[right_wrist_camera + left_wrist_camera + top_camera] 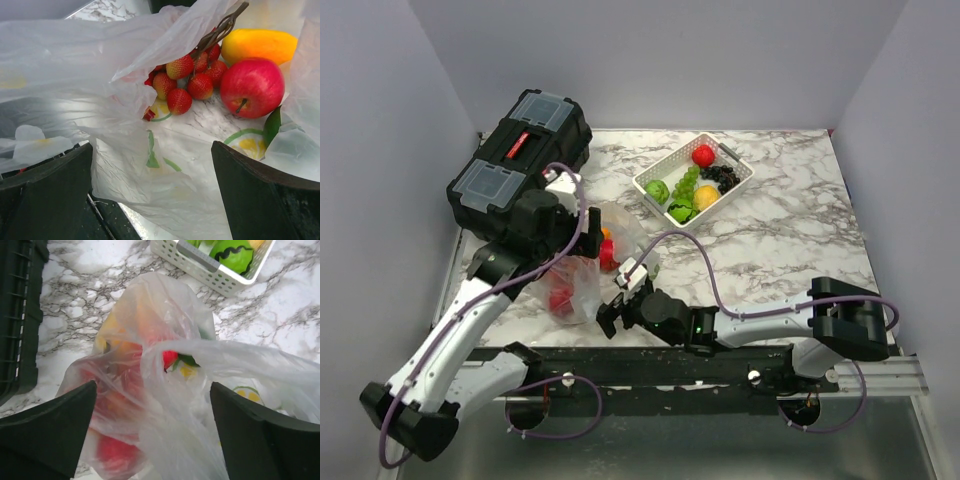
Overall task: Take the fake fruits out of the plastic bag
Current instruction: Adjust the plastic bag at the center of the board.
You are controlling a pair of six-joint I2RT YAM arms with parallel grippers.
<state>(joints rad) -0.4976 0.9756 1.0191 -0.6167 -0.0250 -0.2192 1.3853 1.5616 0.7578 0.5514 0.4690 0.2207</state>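
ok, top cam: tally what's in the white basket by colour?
In the white basket:
red piece: 1
green pieces: 3
yellow piece: 1
dark grape bunch: 1
Total: 6

One clear plastic bag (75, 65), one red apple (252, 86), one yellow-orange fruit (260, 46) and what appears to be one bunch of lychees, some masked by folds, are counted; one white basket (650, 200) and one black toolbox (520, 150) are seen beyond.
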